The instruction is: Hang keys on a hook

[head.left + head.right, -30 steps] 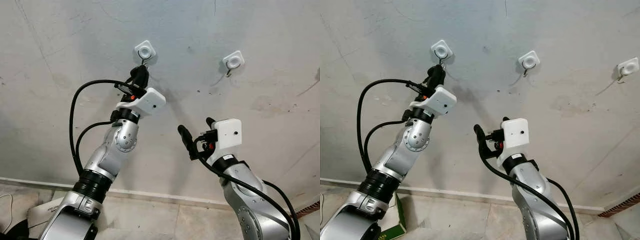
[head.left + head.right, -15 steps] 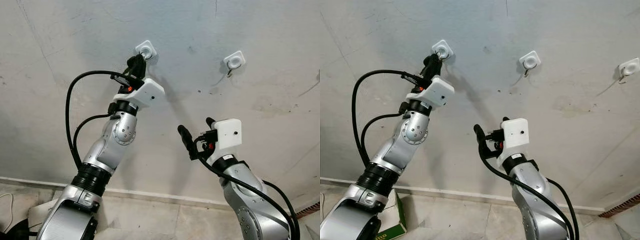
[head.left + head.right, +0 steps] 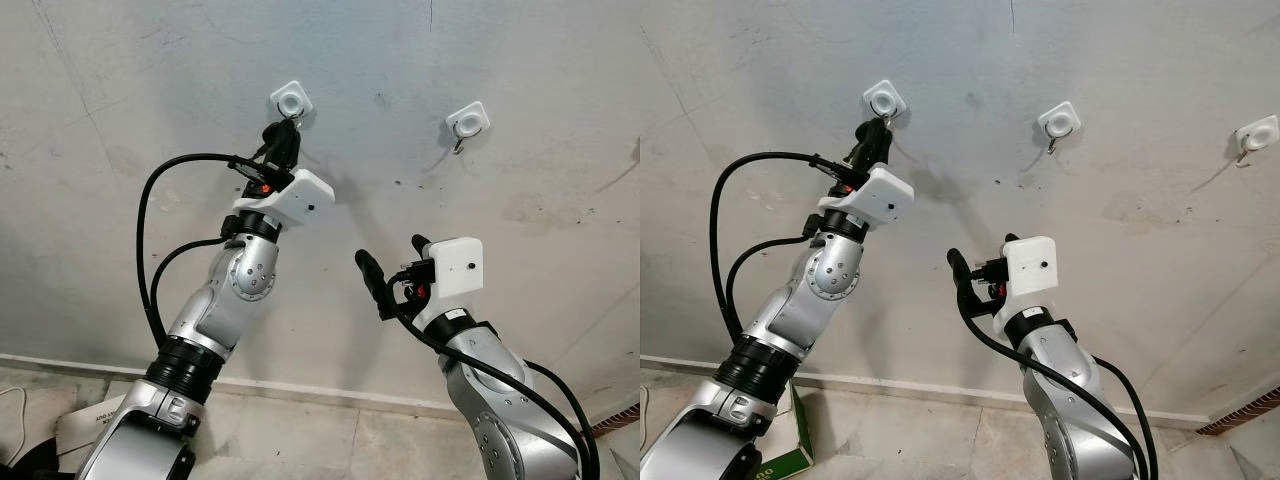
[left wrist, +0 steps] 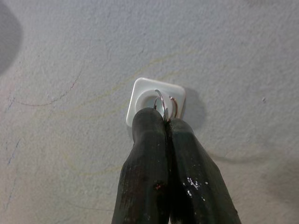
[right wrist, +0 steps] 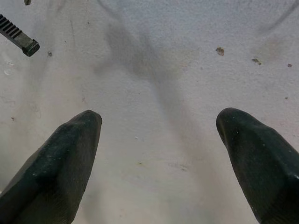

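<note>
Wall (image 3: 120,120) of rough, pale grey plaster faces the robot, carrying a row of small white square adhesive hooks. The left tool (image 4: 166,122) is raised to the leftmost white hook (image 3: 291,99), its two black fingers (image 4: 145,154) pressed together and pinching a thin silver metal key ring (image 4: 162,103). In the left wrist view the ring stands up from the fingertips right in front of the hook's round centre, with the hook's thin wire prong (image 4: 174,105) just beside it; whether the ring is already looped over the prong cannot be told. The keys themselves are hidden behind the fingers.

The right tool (image 3: 393,265) hangs lower and to the right, well apart from the wall hooks, its fingers (image 5: 70,154) spread wide with bare plaster between them. A second white hook (image 3: 467,120) sits on the wall to the right of the first, and a third white hook (image 3: 1256,135) lies farther right again. Black cables (image 3: 150,230) loop out from the left wrist and along the silver arm. Near the floor on the left, a green and white cardboard box (image 3: 780,455) rests by the pale tiled floor (image 3: 300,430).
</note>
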Controlling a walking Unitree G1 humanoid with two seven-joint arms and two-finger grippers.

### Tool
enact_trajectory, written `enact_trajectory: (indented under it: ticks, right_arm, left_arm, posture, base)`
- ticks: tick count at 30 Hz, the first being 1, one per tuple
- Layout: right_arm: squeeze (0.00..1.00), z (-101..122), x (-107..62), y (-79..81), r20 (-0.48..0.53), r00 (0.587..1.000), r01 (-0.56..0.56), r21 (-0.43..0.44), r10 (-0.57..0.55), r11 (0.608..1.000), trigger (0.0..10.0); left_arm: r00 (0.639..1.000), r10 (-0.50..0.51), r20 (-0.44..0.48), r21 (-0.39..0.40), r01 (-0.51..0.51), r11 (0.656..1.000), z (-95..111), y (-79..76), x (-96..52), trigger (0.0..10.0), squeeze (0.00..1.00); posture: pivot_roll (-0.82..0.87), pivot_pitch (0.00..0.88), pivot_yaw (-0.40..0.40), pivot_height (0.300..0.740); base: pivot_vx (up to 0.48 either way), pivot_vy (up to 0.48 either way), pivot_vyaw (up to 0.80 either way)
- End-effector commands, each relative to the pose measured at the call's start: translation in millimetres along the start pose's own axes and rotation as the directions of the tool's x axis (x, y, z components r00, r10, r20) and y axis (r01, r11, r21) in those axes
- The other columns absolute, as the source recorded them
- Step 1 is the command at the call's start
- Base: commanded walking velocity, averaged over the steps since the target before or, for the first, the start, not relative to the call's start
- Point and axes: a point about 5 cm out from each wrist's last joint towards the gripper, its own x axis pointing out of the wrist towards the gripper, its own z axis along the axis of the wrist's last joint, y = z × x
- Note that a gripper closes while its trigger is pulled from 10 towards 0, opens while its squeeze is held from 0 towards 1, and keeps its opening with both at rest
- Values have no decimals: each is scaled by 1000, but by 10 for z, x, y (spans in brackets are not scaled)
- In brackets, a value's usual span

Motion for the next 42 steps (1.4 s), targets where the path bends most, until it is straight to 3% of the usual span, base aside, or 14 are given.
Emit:
enact_trajectory:
  ticks: [1,19,42]
  right_arm:
    - [0,13,5,5,7,1000,-2,0,2,1000,10000]
    - [0,13,-7,3,5,1000,1,0,-1,1000,10000]
    - [0,13,4,11,8,1000,-2,0,2,1000,10000]
  left_arm:
    - [1000,19,-16,24,-18,1000,-27,44,19,10000,0]
    - [994,-14,-104,46,19,999,-228,12,27,10000,0]
    - [998,25,-52,67,-21,998,-145,39,80,10000,0]
  posture:
    - [-9,18,-18,740]
    - [-17,20,-17,740]
    - [-20,12,-12,740]
  base:
    - [0,0,0]
    - [0,0,0]
    - [0,0,0]
